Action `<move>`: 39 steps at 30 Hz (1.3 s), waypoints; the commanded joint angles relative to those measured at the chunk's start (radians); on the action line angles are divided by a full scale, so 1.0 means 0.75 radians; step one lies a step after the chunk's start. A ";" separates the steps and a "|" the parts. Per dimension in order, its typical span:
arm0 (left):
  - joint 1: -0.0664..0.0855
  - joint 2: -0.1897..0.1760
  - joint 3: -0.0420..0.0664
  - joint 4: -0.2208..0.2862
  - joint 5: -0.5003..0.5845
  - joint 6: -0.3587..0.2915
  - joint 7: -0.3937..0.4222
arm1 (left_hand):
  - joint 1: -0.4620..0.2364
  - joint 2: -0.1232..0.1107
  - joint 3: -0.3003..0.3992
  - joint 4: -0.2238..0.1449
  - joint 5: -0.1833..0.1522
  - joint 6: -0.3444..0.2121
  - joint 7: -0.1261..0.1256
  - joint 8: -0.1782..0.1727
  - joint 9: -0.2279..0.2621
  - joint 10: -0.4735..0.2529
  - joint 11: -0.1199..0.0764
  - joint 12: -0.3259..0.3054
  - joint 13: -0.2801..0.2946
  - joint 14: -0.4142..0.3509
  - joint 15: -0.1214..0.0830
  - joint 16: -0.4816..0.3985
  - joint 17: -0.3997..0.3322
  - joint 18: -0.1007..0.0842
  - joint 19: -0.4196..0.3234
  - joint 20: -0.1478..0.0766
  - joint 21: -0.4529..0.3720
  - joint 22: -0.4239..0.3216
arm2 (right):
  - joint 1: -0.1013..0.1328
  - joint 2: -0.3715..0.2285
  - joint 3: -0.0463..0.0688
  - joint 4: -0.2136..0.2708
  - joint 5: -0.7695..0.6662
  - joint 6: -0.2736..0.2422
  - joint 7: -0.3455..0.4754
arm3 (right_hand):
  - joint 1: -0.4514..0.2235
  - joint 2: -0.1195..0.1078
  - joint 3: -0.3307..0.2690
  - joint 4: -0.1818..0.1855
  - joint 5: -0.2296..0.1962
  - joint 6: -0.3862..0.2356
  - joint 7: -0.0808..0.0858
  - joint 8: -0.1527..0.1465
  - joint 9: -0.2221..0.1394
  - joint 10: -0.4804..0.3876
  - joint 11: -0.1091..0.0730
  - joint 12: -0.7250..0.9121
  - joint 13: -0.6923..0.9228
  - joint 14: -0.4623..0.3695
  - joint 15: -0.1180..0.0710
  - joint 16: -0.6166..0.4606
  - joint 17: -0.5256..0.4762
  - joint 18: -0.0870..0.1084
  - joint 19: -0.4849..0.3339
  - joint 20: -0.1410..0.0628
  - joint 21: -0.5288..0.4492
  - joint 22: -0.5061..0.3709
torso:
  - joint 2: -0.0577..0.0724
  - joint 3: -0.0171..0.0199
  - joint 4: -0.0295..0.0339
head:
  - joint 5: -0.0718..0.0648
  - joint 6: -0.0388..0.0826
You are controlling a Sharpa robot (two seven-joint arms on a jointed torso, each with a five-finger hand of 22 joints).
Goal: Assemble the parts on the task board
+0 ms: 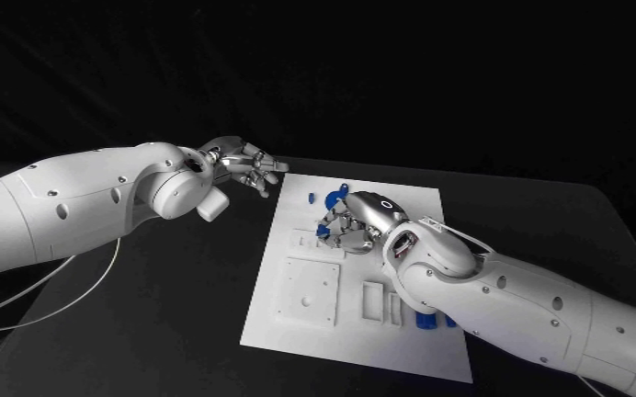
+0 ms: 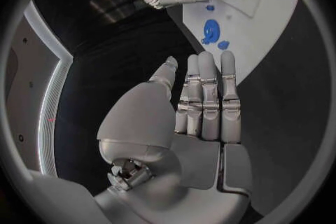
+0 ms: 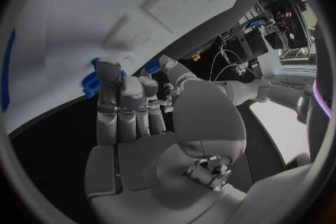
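The flat white rectangular task board [image 1: 347, 319] bears several small blue plastic parts: two near its far edge [image 1: 332, 198], one under the right hand, and two at its near right side [image 1: 425, 322]. The right hand [image 1: 353, 221], over the board's middle, pinches a blue part [image 3: 91, 84] in its fingertips [image 3: 106, 70]. The left hand [image 1: 248, 165] hovers just off the board's far left corner, fingers straight and holding nothing.

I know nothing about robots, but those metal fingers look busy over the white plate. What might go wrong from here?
The right hand works at a small blue part with its fingers hiding it, so the part might slip or seat crooked. Loose blue pieces lie close by on the task board; the hand could knock them aside.
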 commanded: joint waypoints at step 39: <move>-0.075 0.068 -0.101 0.067 0.175 0.229 0.158 | -0.257 0.032 -0.164 0.096 0.267 -0.081 -0.021 0.094 0.177 -0.031 -0.039 0.421 0.231 -0.032 -0.042 0.464 0.104 -0.002 0.029 -0.046 0.125 0.455 | 0.000 -0.145 0.109 0.228 0.059 0.006 0.014 | 0.021 -0.016 -0.007 0.018 0.001 0.000 -0.001 -0.003 -0.002 0.001 -0.010 -0.009 -0.003 0.004 -0.010 0.000 0.000 -0.024 0.062 -0.013 0.019 0.074 | 0.002 -0.0024 0.0009 | -0.007 0.029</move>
